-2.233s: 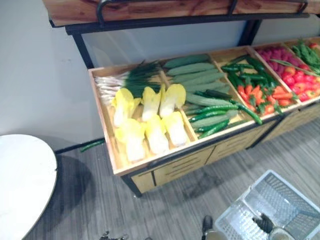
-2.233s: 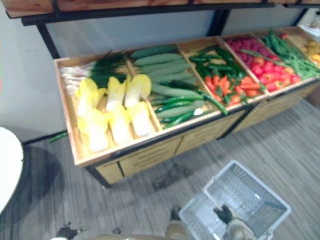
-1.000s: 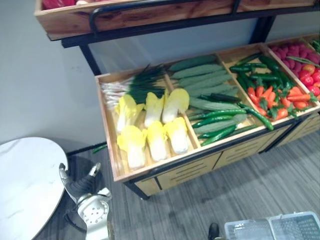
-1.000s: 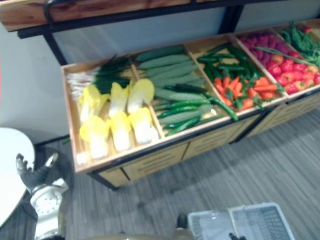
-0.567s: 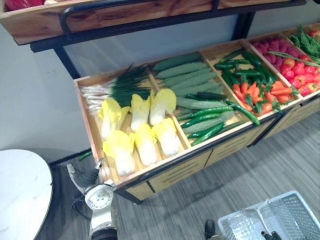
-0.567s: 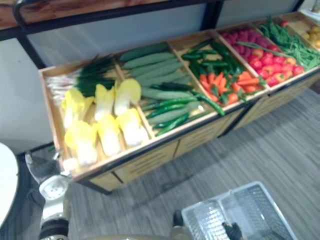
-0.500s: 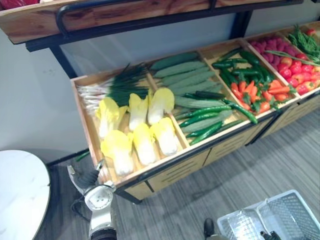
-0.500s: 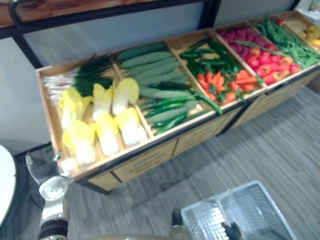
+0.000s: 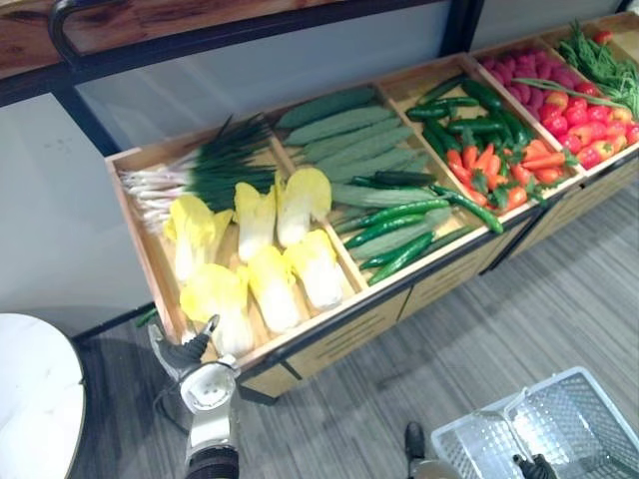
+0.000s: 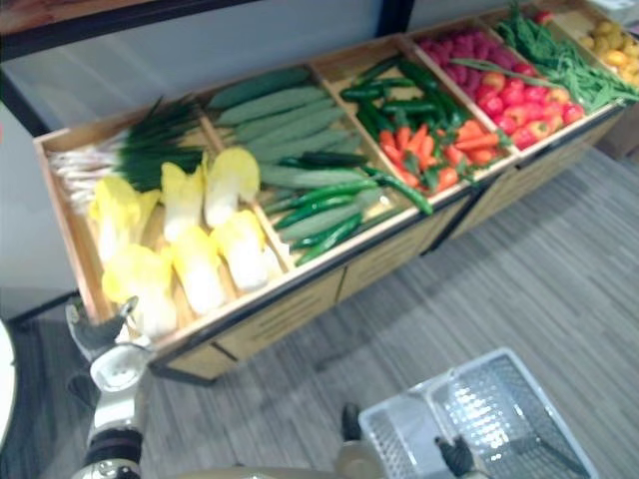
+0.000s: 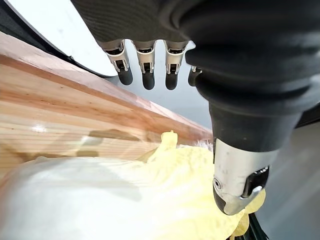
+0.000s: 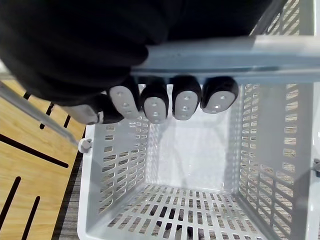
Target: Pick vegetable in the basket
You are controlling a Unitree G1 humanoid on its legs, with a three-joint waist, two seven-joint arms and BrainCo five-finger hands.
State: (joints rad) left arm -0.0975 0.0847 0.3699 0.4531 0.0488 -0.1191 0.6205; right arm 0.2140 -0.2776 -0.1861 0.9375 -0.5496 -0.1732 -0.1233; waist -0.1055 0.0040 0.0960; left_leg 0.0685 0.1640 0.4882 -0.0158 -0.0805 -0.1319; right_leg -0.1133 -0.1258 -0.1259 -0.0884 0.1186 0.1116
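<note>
Cabbage [image 9: 213, 296] lies in the box's [image 9: 143, 239] front corner, and the left hand [image 9: 184, 355] has just come up to it, fingers spread, so grabbing can start, while the right hand [image 12: 165, 100] hugs the handle [image 12: 240, 57] of the empty basket [image 12: 125, 165]

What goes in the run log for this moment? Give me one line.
left hand: fingers straight, by front-left cabbage, not gripping | right hand: curled round basket handle | basket: empty | stage: pre-grasp
</note>
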